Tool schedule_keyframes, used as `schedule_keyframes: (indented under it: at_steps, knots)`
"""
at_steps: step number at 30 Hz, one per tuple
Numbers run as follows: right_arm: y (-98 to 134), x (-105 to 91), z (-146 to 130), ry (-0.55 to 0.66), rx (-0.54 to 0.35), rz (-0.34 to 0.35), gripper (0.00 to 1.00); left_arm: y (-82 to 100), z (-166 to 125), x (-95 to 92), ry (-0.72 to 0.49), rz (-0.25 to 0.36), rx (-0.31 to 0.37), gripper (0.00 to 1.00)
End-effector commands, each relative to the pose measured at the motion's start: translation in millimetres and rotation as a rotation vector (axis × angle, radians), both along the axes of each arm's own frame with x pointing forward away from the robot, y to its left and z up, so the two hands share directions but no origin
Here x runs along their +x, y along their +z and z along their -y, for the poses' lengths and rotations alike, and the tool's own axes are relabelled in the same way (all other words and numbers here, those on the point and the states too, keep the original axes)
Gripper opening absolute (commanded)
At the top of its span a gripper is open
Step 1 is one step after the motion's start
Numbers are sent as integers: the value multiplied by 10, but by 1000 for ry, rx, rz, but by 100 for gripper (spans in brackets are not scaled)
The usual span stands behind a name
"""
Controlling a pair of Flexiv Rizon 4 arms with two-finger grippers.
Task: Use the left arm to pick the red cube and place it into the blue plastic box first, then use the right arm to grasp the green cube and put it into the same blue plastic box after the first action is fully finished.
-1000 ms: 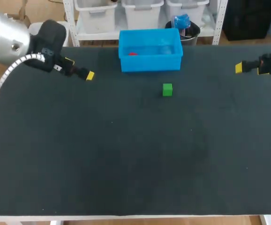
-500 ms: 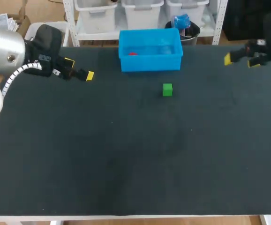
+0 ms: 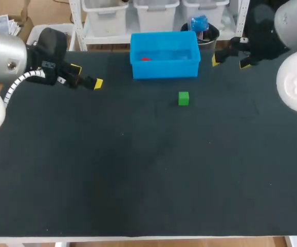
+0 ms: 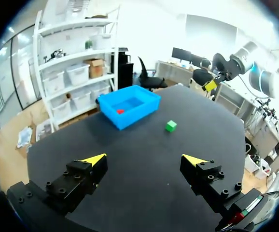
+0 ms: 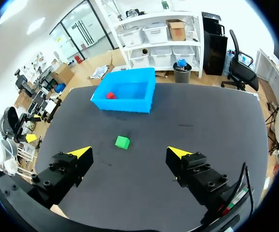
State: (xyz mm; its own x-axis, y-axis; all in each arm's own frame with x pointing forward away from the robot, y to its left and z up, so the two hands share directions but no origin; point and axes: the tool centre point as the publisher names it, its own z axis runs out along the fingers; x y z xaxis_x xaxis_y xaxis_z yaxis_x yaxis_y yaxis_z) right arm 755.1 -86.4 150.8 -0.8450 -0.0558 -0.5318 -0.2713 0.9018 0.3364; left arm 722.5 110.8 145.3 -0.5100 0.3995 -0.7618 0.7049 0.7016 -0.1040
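The red cube (image 3: 145, 58) lies inside the blue plastic box (image 3: 164, 67) at the table's far middle; it also shows in the left wrist view (image 4: 120, 111) and the right wrist view (image 5: 110, 95). The green cube (image 3: 183, 98) sits on the black table just in front of the box, ahead of both grippers (image 4: 171, 126) (image 5: 122, 142). My left gripper (image 3: 86, 75) is at the far left, open and empty (image 4: 146, 160). My right gripper (image 3: 230, 60) hovers to the right of the box, open and empty (image 5: 129, 153).
The black table (image 3: 148, 164) stretches wide towards the front edge with nothing else on it. The blue box (image 4: 128, 105) stands near the far edge.
My right arm has swung in from the far right towards the box, its gripper now close to the box's right side. The left gripper stayed in place.
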Motion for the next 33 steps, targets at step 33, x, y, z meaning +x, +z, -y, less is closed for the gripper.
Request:
schedule_keyframes:
  at_steps: [33]
  knots:
    - [-548, 170, -647, -17, -395, -272, 100, -11, -15, 2, -5, 4, -7, 100]
